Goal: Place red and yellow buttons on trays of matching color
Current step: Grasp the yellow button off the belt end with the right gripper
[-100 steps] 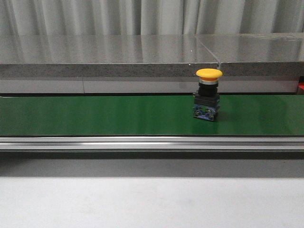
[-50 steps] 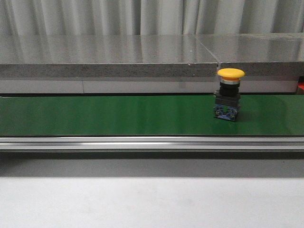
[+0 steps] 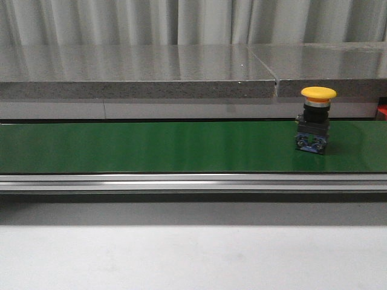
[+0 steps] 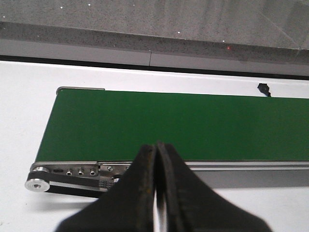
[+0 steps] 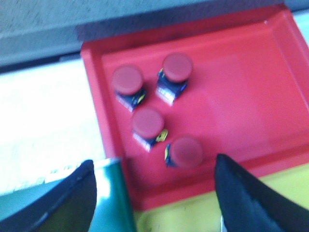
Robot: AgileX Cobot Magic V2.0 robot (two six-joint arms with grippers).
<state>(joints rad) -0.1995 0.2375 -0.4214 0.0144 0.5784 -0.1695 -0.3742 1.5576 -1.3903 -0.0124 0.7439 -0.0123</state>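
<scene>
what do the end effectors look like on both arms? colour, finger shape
Only the wrist views show them. Left end effector: black, matte fingers that broaden toward the camera and taper to narrow tips, with some yellowish scuffing along the inner edges. Right end effector: also black, fingers with rounded outlines, blurred. No cables or markings visible.

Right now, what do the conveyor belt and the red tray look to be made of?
The conveyor belt looks like matte green rubber or PVC: flat, even color, with only a faint sheen. The red tray looks like molded plastic: uniform color, rounded raised rim, slight gloss, though the view is blurred.
</scene>
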